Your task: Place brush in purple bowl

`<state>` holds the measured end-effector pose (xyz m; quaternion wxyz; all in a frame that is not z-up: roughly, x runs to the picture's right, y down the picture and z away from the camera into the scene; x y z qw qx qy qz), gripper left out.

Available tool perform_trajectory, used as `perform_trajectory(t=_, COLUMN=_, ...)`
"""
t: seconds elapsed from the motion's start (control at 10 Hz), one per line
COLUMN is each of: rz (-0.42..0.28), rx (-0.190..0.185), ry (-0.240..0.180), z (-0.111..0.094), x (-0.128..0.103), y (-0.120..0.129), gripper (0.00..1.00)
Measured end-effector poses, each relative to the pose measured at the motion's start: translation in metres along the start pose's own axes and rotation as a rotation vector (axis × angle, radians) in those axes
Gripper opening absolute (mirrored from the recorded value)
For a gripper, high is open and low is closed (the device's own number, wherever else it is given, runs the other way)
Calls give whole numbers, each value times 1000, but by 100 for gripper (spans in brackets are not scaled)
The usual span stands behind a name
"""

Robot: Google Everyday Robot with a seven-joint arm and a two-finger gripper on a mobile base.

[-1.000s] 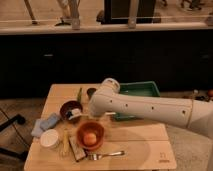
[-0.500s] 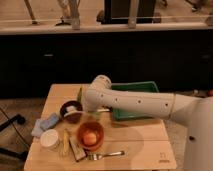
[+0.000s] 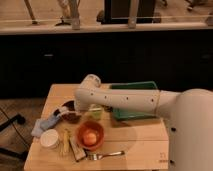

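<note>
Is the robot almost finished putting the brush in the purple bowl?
Nearly, it seems. Done: the white-handled dish brush has been carried to the small round dark purple bowl, its handle poking out to the left. In hand: the gripper hangs right at the bowl, beside the round orange bowl. Left: letting go and pulling away. Whether the brush is released can't be told.

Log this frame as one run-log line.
claw: over purple bowl | brush: at bowl rim | orange bowl: untouched

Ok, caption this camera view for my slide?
Pincer over the purple bowl, beside the orange bowl on the table.
</note>
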<state>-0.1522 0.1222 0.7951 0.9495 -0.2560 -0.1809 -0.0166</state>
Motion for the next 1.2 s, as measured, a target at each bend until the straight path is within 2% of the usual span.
perform_trajectory(t=0.3, rz=1, rx=10, ry=3, z=3, x=-12, y=-8, gripper=0)
perform_trajectory(t=0.9, rz=34, rx=33, ry=7, z=12, x=-19, y=-23, gripper=0)
perform_trajectory(t=1.2, rz=45, rx=29, ry=3, z=20, x=-23, y=-25, gripper=0)
